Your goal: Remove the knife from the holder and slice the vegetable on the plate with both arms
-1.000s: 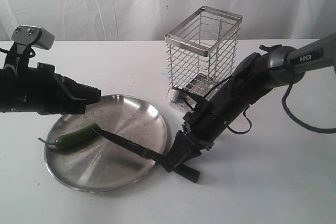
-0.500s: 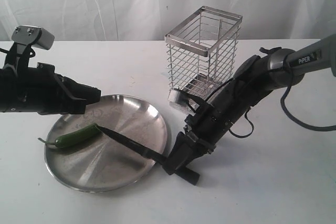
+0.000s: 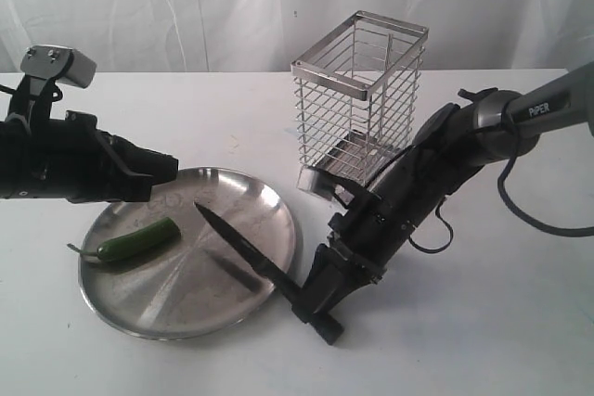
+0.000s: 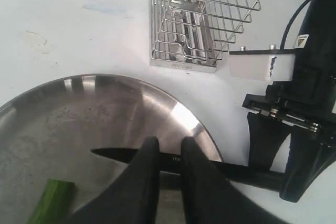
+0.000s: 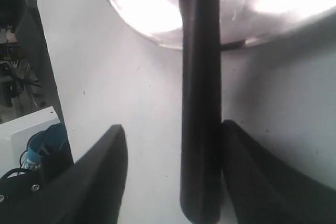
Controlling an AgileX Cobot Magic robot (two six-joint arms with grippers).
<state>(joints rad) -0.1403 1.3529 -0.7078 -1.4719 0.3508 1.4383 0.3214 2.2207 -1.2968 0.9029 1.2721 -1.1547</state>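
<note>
The green chili pepper [image 3: 139,240] lies on the left part of the steel plate [image 3: 278,220], also seen as pepper [image 4: 52,200] and plate [image 4: 79,103]. The black knife [image 3: 241,248] slants across the plate's near right rim, with its tip apart from the pepper. Its handle [image 5: 199,103] sits between the spread fingers of my right gripper [image 3: 320,308], touching only one finger; that gripper [image 5: 173,127] is open. My left gripper [image 3: 167,169] hovers over the plate's left rim, and this gripper [image 4: 165,142] is partly open and empty, above the blade [image 4: 113,154]. The wire holder [image 3: 362,90] stands empty behind the plate.
The holder [image 4: 210,19] is close to the right arm's elbow [image 3: 455,141]. A white camera block [image 4: 252,66] on the right wrist sits near the holder's base. A white curtain backs the white table [image 3: 464,322].
The knife has swung: its tip left the pepper and moved right toward the plate's middle. The right gripper shifted a little right and down. The left arm has not moved.
</note>
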